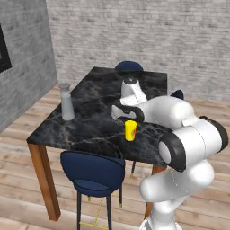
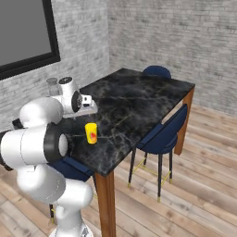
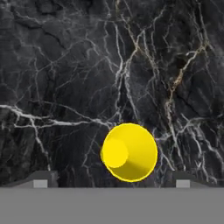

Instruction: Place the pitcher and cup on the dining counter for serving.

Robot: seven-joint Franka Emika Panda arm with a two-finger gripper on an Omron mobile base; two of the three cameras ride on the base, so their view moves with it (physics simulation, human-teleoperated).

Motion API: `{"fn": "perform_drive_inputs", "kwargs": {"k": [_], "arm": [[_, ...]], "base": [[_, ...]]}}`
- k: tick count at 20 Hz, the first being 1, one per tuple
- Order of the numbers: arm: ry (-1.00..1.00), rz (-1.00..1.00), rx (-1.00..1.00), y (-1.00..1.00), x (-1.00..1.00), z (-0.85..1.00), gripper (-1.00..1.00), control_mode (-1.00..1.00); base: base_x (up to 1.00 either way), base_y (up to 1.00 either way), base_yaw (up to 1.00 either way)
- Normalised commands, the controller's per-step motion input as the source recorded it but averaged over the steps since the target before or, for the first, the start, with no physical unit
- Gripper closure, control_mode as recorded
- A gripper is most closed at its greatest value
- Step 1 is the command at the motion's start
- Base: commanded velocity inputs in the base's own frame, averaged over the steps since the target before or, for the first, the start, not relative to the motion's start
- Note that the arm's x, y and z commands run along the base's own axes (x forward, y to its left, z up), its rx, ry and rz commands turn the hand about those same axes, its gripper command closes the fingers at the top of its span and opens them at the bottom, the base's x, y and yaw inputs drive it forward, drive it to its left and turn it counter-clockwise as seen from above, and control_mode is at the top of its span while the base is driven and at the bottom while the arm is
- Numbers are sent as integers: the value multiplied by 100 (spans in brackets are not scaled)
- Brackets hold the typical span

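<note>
Hand view looks straight down on the cup (image 3: 129, 152), a bright yellow circle at lower centre of the frame, standing upright on the black veined top of the dining counter (image 3: 65, 65). The gripper (image 3: 111, 183) has its two dark fingertips (image 3: 40, 181) far apart at the bottom corners, one either side of the cup and clear of it, so the hand is spread wide and grips nothing. In the left base view the cup (image 1: 130, 130) sits just right of centre, near the table's near edge, with the arm's wrist hanging above it, while the pitcher (image 1: 66, 102) stands upright in the left-centre of the frame, well apart from the cup and near the counter's left edge. The right base view shows the cup (image 2: 91, 133) at centre-left, with its red mark facing the camera. Both things look delivered, so the step in hand reads as the retreat after release. Done well, that means lifting straight up along the cup's axis, keeping the fingers spread until they are above the rim, and only then swinging aside; any sideways drift while low could tip so light a cup or nudge it toward the edge.
</note>
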Motion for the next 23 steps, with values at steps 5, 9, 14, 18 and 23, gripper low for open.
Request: {"fn": "perform_drive_inputs", "kwargs": {"k": [5, 9, 14, 18, 23], "arm": [[-36, 0, -3, 4, -86, 90, -100, -100], [-44, 0, -1, 0, -100, 53, -100, -100], [-46, 0, 0, -10, -100, 4, -100, -100], [-41, 0, 0, -26, -100, -1, -100, -100], [-49, 1, -5, -17, -100, 9, -100, -100]], "base": [[0, 0, 0], [0, 0, 0], [0, 0, 0], [0, 0, 0], [0, 0, 0]]}}
